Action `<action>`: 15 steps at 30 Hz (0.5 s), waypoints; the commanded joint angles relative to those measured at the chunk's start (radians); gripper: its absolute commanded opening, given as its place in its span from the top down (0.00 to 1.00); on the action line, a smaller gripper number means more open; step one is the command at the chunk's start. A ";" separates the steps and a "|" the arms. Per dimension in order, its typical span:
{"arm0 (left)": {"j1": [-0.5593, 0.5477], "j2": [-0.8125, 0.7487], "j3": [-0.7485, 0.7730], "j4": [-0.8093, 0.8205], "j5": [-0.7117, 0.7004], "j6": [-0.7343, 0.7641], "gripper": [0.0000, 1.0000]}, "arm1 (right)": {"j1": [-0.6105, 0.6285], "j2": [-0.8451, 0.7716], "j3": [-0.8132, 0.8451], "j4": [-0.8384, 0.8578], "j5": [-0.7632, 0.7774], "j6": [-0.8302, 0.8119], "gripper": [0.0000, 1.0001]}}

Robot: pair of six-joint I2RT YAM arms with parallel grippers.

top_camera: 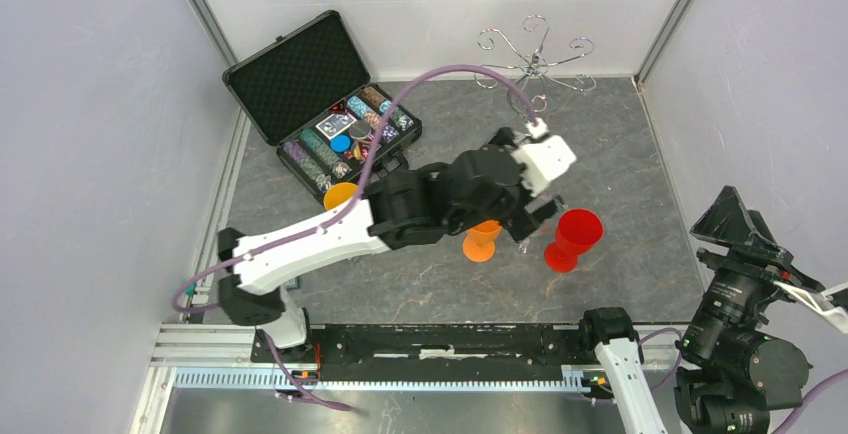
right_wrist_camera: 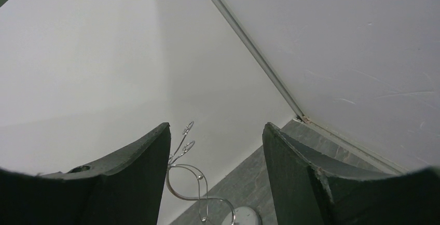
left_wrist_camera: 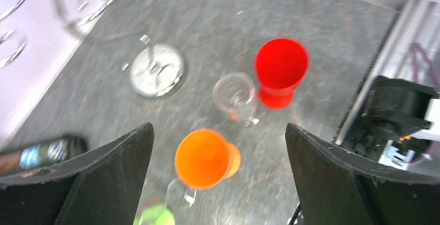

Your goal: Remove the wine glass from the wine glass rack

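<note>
The chrome wine glass rack (top_camera: 535, 54) stands at the back of the table, and nothing hangs on its arms. Its round base (left_wrist_camera: 156, 70) also shows in the left wrist view, and its curled arms (right_wrist_camera: 194, 183) in the right wrist view. A clear wine glass (left_wrist_camera: 234, 93) stands upright on the table between an orange glass (left_wrist_camera: 205, 157) and a red glass (left_wrist_camera: 280, 69). My left gripper (left_wrist_camera: 220, 178) is open and empty above the orange glass (top_camera: 482, 241), left of the red glass (top_camera: 573, 239). My right gripper (right_wrist_camera: 215, 178) is open and empty, raised at the near right (top_camera: 730, 219) and facing the rack.
An open black case of poker chips (top_camera: 320, 104) lies at the back left. A yellow-orange cup (top_camera: 340, 194) stands by the left arm. A second clear glass (left_wrist_camera: 176, 194) and something green (left_wrist_camera: 153, 215) sit under the left gripper. Walls close in the back and both sides.
</note>
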 commanded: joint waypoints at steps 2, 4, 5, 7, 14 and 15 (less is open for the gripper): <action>0.002 -0.183 -0.198 -0.027 -0.325 -0.207 0.00 | 0.001 0.020 -0.035 0.020 -0.031 0.018 0.30; 0.001 -0.296 -0.328 0.002 -0.405 -0.230 0.00 | 0.001 0.018 -0.050 0.024 -0.032 0.020 0.30; 0.001 -0.365 -0.406 0.032 -0.437 -0.233 0.00 | 0.001 0.019 -0.054 0.026 -0.031 0.020 0.30; 0.001 -0.497 -0.542 0.078 -0.464 -0.233 0.00 | 0.001 0.022 -0.064 0.026 -0.030 0.015 0.30; 0.001 -0.926 -0.747 0.008 -0.570 -0.308 0.00 | 0.001 0.025 -0.079 0.022 0.003 -0.061 0.25; 0.002 -0.975 -0.748 -0.016 -0.598 -0.315 0.00 | 0.000 0.026 -0.079 0.017 0.014 -0.072 0.24</action>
